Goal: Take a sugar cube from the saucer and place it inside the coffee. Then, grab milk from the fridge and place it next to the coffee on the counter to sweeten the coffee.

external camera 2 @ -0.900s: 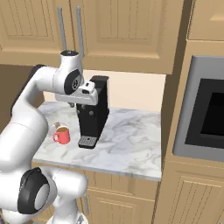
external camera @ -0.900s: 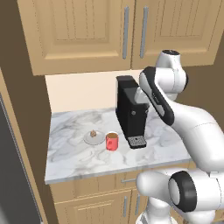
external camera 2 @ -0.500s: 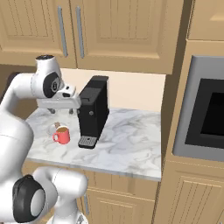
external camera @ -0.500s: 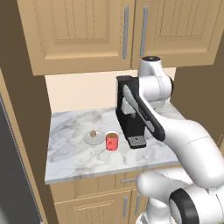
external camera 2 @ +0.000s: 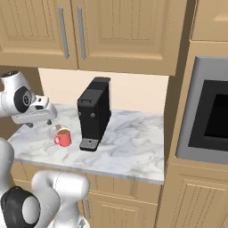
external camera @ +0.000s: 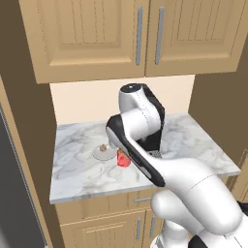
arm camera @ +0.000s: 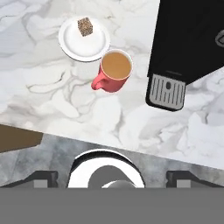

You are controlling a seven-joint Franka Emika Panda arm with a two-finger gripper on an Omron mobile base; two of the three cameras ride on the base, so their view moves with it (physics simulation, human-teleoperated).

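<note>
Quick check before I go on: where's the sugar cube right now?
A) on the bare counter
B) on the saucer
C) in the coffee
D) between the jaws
B: in the hand view the sugar cube sits on the saucer, beside the coffee, whose surface shows no cube.

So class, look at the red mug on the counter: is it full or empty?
Full, or nearly. In the hand view the mug stands upright, with light brown coffee close to its rim. The sugar cube lies on the saucer.
</note>
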